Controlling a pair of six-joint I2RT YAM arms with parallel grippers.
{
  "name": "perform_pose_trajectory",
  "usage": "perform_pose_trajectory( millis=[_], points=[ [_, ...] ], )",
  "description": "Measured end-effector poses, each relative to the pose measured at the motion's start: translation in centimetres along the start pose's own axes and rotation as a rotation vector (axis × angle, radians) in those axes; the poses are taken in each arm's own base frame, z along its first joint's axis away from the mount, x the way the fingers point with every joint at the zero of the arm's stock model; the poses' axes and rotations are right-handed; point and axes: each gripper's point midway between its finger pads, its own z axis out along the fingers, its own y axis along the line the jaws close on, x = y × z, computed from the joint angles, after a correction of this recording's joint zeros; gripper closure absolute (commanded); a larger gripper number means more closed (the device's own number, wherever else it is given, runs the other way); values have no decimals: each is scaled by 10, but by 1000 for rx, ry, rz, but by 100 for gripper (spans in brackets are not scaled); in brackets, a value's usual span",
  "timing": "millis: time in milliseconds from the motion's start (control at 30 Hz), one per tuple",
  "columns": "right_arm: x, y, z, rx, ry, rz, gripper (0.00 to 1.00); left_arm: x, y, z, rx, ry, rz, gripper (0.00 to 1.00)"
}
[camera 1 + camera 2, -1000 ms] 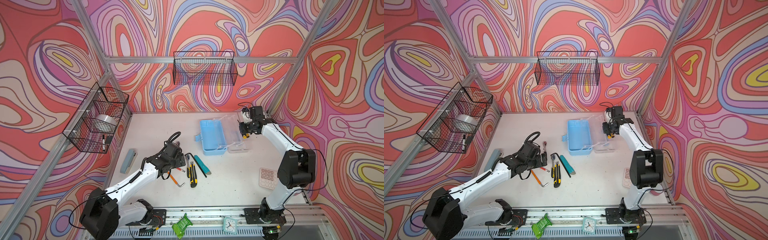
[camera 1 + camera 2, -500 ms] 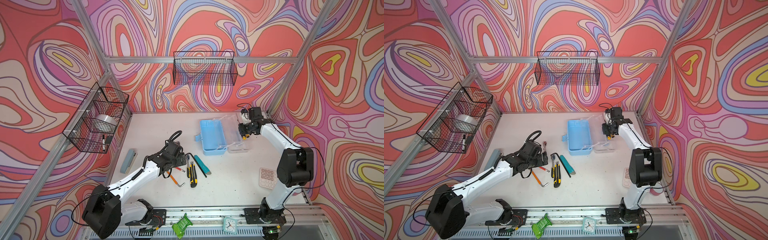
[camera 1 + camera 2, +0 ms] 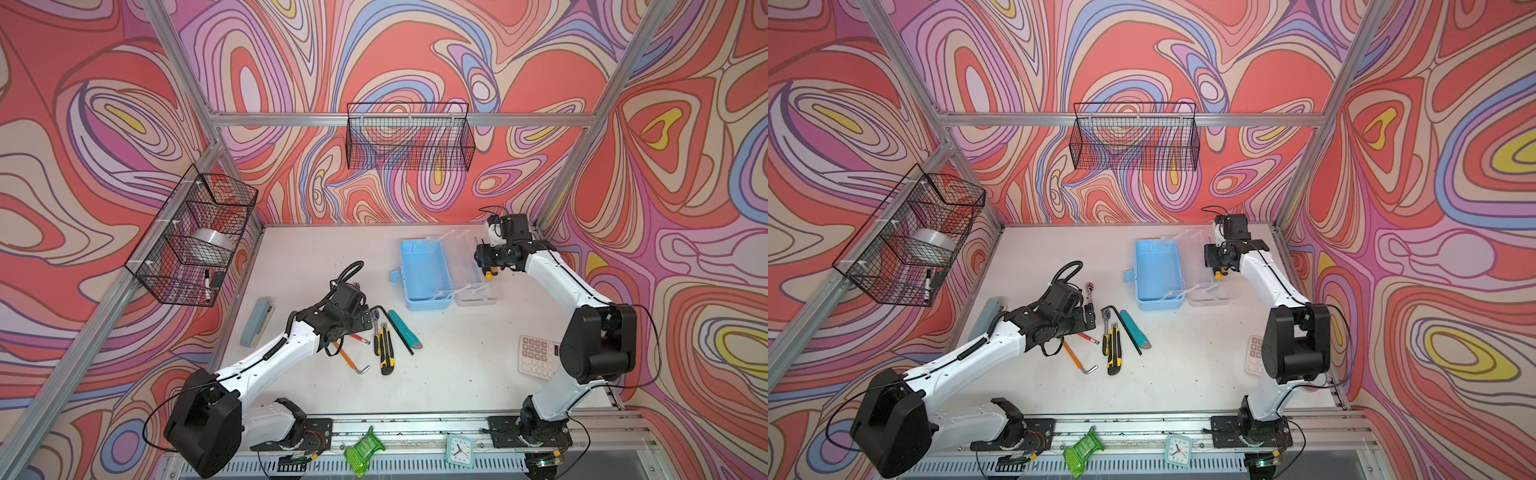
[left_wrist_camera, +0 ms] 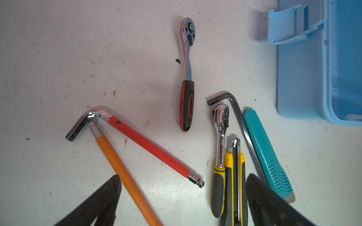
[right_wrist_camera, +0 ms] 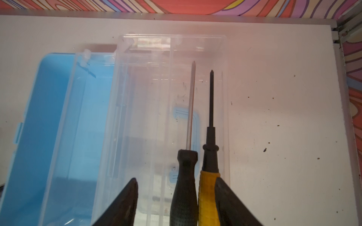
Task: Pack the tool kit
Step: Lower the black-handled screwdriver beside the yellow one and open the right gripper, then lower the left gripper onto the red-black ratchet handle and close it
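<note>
Two screwdrivers [image 5: 184, 185] distinct only in right wrist view

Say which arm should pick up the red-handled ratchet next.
Left. The left gripper hovers open with the ratchet lying just ahead of it. The right gripper is far off at the clear tray, with two screwdrivers between its jaws.

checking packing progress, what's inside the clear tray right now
Two screwdrivers show in the clear tray, a black-handled screwdriver beside a yellow-handled screwdriver, shafts side by side. The open right tool covers their handle ends, so whether they rest on its floor is unclear.
</note>
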Motion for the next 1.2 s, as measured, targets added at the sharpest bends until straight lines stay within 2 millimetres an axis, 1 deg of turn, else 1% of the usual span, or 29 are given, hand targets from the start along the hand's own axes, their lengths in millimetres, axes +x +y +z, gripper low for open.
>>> perform_pose_trajectory(
  millis=[67, 167, 267, 367, 433, 533, 600, 700, 767, 900, 1033, 1200],
  points=[
    [-3, 3, -11, -15, -35, 16, 32, 0, 0, 1, -3, 3, 0, 6],
    [-3, 9, -25, -45, -80, 43, 32, 1, -1, 5, -10, 15, 2, 12],
    [3, 15, -34, -77, -108, 79, 32, 4, 0, 8, -17, 27, -2, 18],
    [13, 24, -38, -105, -120, 107, 32, 5, 1, 9, -23, 30, -5, 21],
    [19, 34, -41, -125, -125, 114, 32, 5, 2, 10, -28, 30, -7, 23],
    [27, 57, -44, -163, -134, 107, 32, 3, 4, 12, -48, 28, -4, 26],
    [33, 71, -44, -184, -134, 102, 31, -2, 4, 14, -70, 17, -2, 33],
    [42, 85, -44, -209, -132, 107, 32, -12, 7, 19, -103, 7, 2, 41],
    [47, 86, -43, -212, -129, 119, 32, -19, 11, 26, -121, 11, -6, 42],
    [55, 83, -43, -198, -123, 141, 32, -30, 16, 42, -146, 32, -7, 42],
    [56, 80, -48, -182, -139, 148, 31, -42, 7, 57, -143, 52, 14, 45],
    [51, 75, -56, -159, -168, 149, 30, -55, -9, 77, -123, 75, 37, 51]
  ],
)
